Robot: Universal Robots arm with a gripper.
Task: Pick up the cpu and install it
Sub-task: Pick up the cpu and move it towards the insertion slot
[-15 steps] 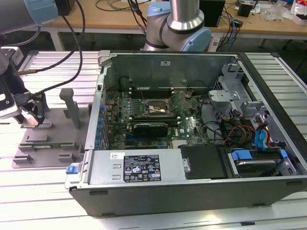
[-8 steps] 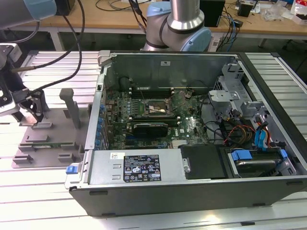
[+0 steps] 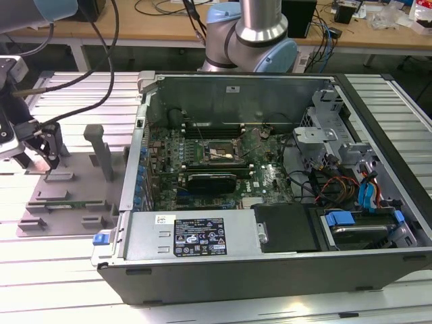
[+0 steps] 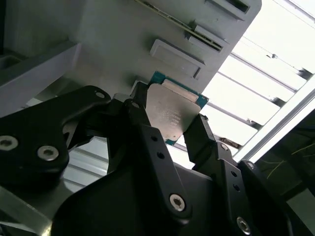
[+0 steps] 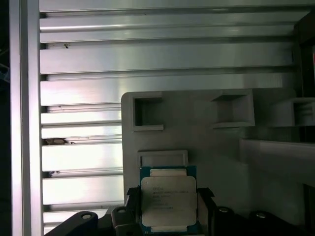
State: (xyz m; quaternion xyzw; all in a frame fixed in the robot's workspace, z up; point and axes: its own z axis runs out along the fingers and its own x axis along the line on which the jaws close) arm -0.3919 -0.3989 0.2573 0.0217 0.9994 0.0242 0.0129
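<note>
The gripper point(image 4: 170, 114) pinches the cpu point(image 5: 168, 199) by two sides, just above a grey plate point(image 5: 216, 152) on the ribbed metal table point(image 5: 147, 64). An open computer point(image 3: 270, 169) sits off to its side, with a desk point(image 3: 155, 30) behind.

Slatted aluminium table point(image 3: 47, 270), wooden desk point(image 3: 169, 30) (cable-strewn)

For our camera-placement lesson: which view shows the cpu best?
The first wrist view: the cpu faces it squarely, silver top, green rim, fingers clamping two sides. The second wrist view shows it tilted, partly behind fingers. The exterior view shows the gripper at the grey fixture, cpu too small to tell.
</note>
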